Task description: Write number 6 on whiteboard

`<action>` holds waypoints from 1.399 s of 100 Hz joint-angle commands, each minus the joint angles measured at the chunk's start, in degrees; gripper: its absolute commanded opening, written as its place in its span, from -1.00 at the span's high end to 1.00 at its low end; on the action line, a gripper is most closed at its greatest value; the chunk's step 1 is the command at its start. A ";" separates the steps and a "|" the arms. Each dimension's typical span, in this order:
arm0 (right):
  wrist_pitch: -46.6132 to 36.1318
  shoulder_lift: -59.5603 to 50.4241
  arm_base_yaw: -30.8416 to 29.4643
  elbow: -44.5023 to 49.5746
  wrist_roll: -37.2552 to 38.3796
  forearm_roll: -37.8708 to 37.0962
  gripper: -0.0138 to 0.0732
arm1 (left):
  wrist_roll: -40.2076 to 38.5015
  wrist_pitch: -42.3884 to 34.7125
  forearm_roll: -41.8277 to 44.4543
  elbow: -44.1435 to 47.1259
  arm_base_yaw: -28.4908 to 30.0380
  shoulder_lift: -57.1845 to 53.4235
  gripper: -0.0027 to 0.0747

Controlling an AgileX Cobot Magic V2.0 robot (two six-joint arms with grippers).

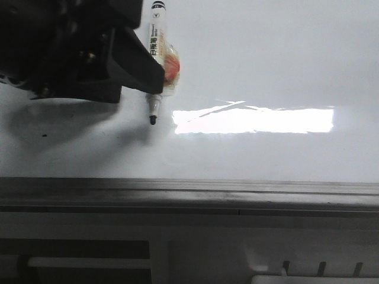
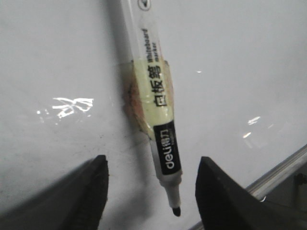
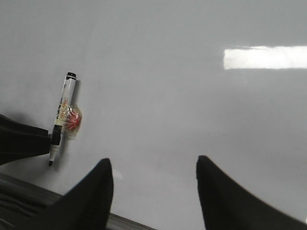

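The left gripper (image 2: 151,201) has its two dark fingers (image 2: 86,191) spread wide in the left wrist view, with a marker (image 2: 156,100) lying between them and clear of both; neither finger touches the barrel there. In the front view the black bulk of the same gripper (image 1: 133,62) covers part of the marker (image 1: 159,53), so whether anything on that arm clamps the barrel cannot be told. The marker is a white pen with a black printed band near its lower end and a yellowish wrap with a red-orange patch around its middle. Its long axis runs steeply across the whiteboard (image 1: 266,65), black tip (image 1: 153,120) pointing toward the grey edge rail (image 1: 189,192) and the capped end pointing away from it. The tip sits at or just above the board surface; contact cannot be confirmed.

The right gripper (image 3: 153,191) hangs over the whiteboard (image 3: 168,72) with its fingers wide apart and nothing between them, well apart from the marker (image 3: 63,117).

No stroke of the number 6 is visible on the board near the tip. A bright rectangular glare (image 1: 254,120) lies on the board beside the marker tip, on the far side from the left gripper. A small black dot (image 1: 44,135) marks the board near the rail, below the left gripper.
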 commanded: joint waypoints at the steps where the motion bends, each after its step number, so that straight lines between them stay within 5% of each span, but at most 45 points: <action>1: -3.60 1.08 0.12 -2.03 -0.75 0.67 -0.13 | 0.19 -3.07 -0.73 -2.74 -0.39 1.13 -0.04; 16: -3.60 1.08 0.12 -2.03 -0.75 0.67 -0.13 | 0.19 -3.32 -2.77 -3.30 -0.39 3.81 0.15; 32: -3.56 0.97 0.25 -2.03 -0.75 0.67 -0.13 | 0.19 -1.08 -3.07 -3.39 -0.39 3.81 0.97; 50: -1.62 1.20 3.48 -2.03 -1.01 0.80 -0.13 | 4.17 11.70 6.48 -5.06 -0.39 -0.06 0.98; 67: 3.03 4.93 10.64 -2.03 -10.97 0.80 -0.13 | 29.60 28.45 9.43 -6.02 -0.39 -5.43 0.98; 83: 0.72 11.88 17.44 -2.03 -18.28 3.37 -0.13 | 44.03 29.88 9.43 -6.02 -0.39 -8.99 0.98; 107: -6.16 23.23 27.51 -2.28 -34.03 14.35 -0.14 | 46.48 30.11 9.43 -6.02 -0.39 -9.61 0.98; 140: -12.66 36.50 33.94 -7.06 -34.65 15.17 -0.14 | 46.77 30.11 9.43 -6.02 -0.39 -9.61 0.98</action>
